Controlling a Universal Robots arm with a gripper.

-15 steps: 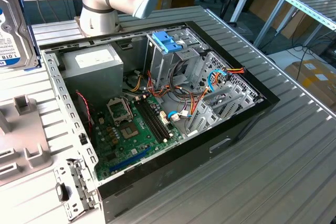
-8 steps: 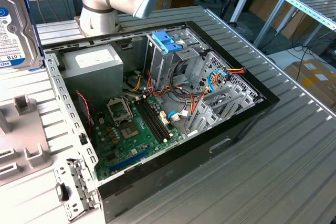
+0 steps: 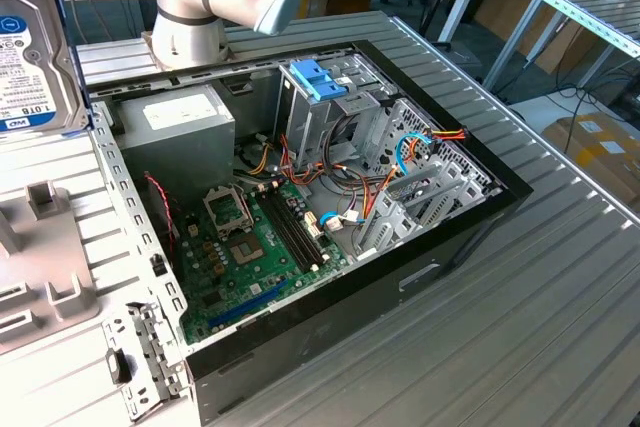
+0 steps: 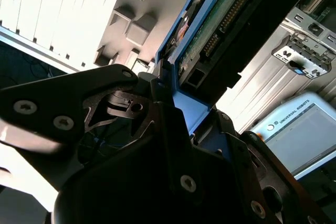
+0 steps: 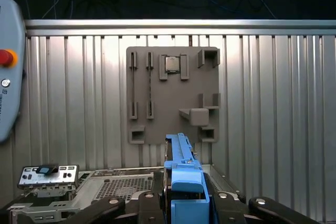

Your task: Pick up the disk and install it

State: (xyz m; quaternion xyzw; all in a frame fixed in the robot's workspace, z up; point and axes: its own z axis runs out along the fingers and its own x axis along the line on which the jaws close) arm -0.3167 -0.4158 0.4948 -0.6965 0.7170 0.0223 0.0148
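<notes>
The disk (image 3: pixel 30 57) hangs in the air at the exterior view's far left, its white-and-blue label facing the camera, above the grey fixture plate (image 3: pixel 40 267). In both wrist views my black gripper (image 5: pixel 184 205) is shut on the disk (image 5: pixel 181 163) by its blue side rails. The second wrist view shows the disk's (image 4: pixel 226 24) green circuit-board side and connector pins reaching out past my gripper (image 4: pixel 178 103). The open computer case (image 3: pixel 440 237) lies in the middle of the table.
Inside the case stand a metal drive cage with a light-blue top (image 3: pixel 320 77), a grey power supply (image 3: pixel 175 122), a green motherboard (image 3: pixel 250 247) and loose cables. A grey fixture plate (image 5: pixel 173 95) lies under the disk. A teach pendant (image 4: pixel 299 135) rests beside the case. Benches stand behind.
</notes>
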